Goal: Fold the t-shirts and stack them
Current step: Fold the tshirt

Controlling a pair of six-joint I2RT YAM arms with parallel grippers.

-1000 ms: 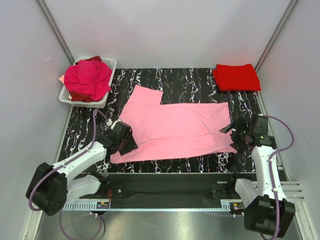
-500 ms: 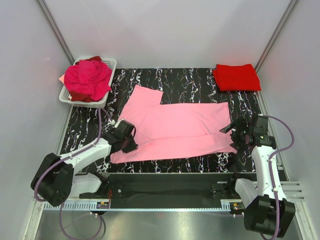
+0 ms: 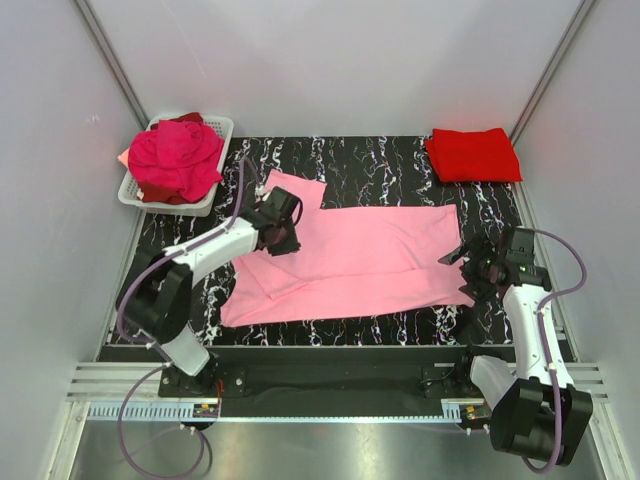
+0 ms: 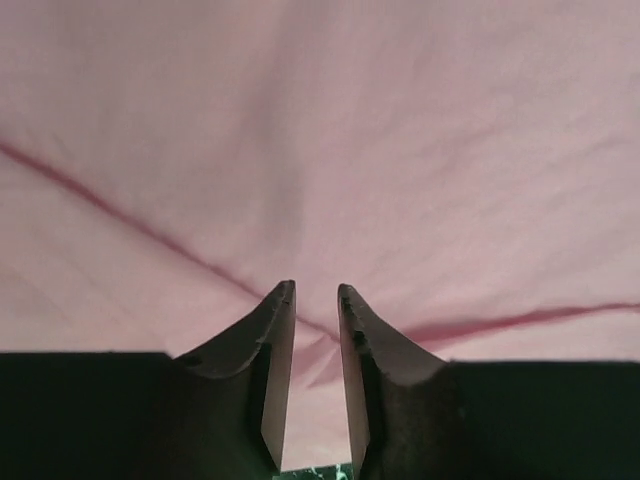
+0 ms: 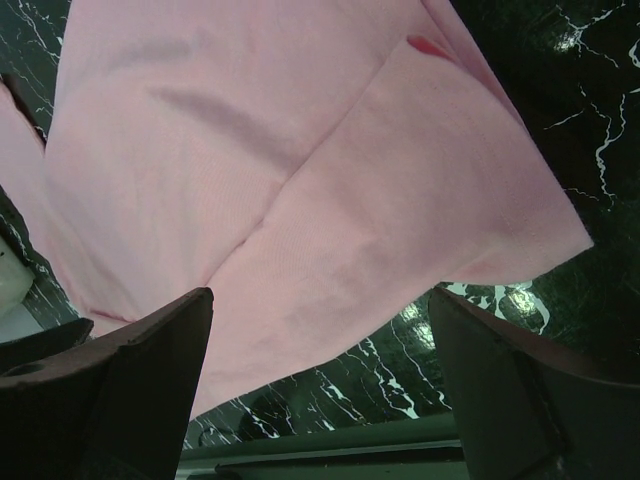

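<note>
A light pink t-shirt [image 3: 370, 250] lies partly folded across the black marbled table [image 3: 400, 165]. My left gripper [image 3: 284, 226] is over its upper left part, near the sleeve. In the left wrist view the jaws [image 4: 316, 288] stand only a narrow gap apart. Pink cloth [image 4: 320, 120] fills that view, and two creases run in to the fingertips; whether cloth is pinched is unclear. My right gripper [image 3: 470, 268] hovers wide open at the shirt's lower right corner [image 5: 350, 200], nothing between its fingers [image 5: 320, 296]. A bright red t-shirt [image 3: 473, 154] lies folded at the back right.
A white mesh basket [image 3: 216, 128] at the back left holds a heap of magenta and dark red t-shirts [image 3: 175, 158]. Grey walls close in on both sides. A black rail [image 3: 330, 365] runs along the table's near edge.
My left arm has swung from the shirt's lower left edge up to its upper left part. A fold in the cloth near the left edge has come into view. The right arm has stayed put.
</note>
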